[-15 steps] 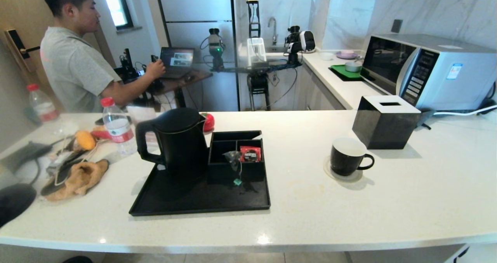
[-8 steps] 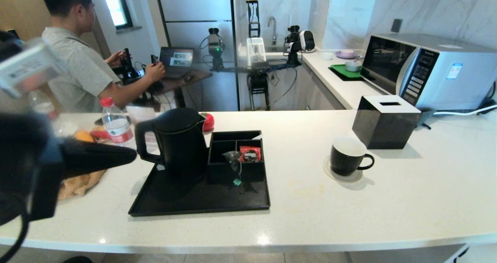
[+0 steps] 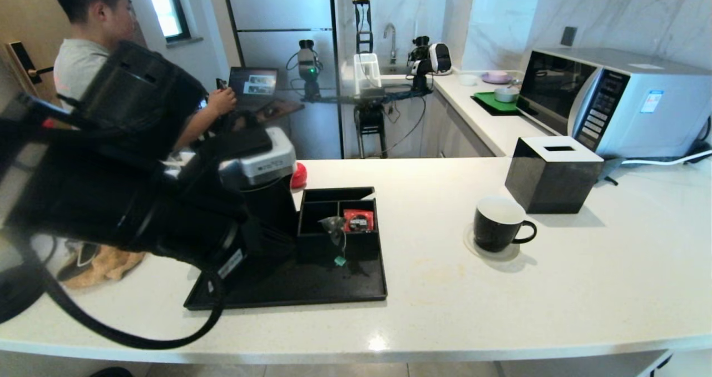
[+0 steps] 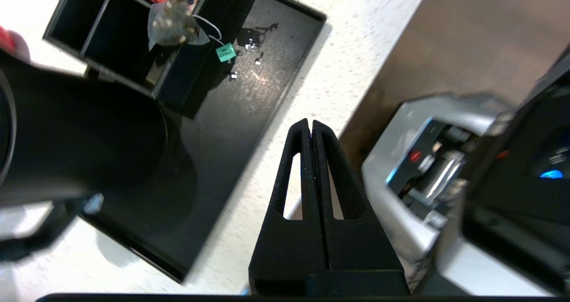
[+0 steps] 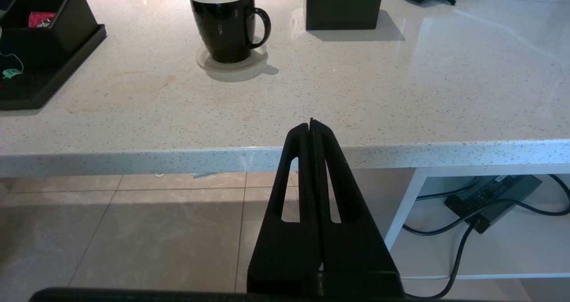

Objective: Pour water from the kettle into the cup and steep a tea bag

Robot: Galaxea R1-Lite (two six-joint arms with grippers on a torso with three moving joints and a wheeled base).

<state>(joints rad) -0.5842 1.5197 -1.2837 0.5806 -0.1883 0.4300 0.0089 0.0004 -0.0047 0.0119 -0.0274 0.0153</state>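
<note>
Two grippers are pressed fully closed and both hold nothing. Nearest to the robot, the right gripper (image 5: 311, 126) points level at the front edge of the counter (image 5: 356, 97), over the floor, well apart from all things. The left gripper (image 4: 310, 126) is above the black tray (image 4: 249, 97); its fingers touch each other and nothing else. The left arm (image 3: 139, 188) covers most of the kettle (image 4: 75, 137), which stands on the tray close beside this gripper. A little farther, the tea bag (image 4: 171, 23) lies over the wall of the black organiser (image 3: 339, 216), its teal tag (image 4: 225, 52) on the tray. Out to the right, the cup (image 3: 497, 224) stands upright on a coaster (image 5: 231, 61), in front of the black tissue box (image 3: 550, 174).
</note>
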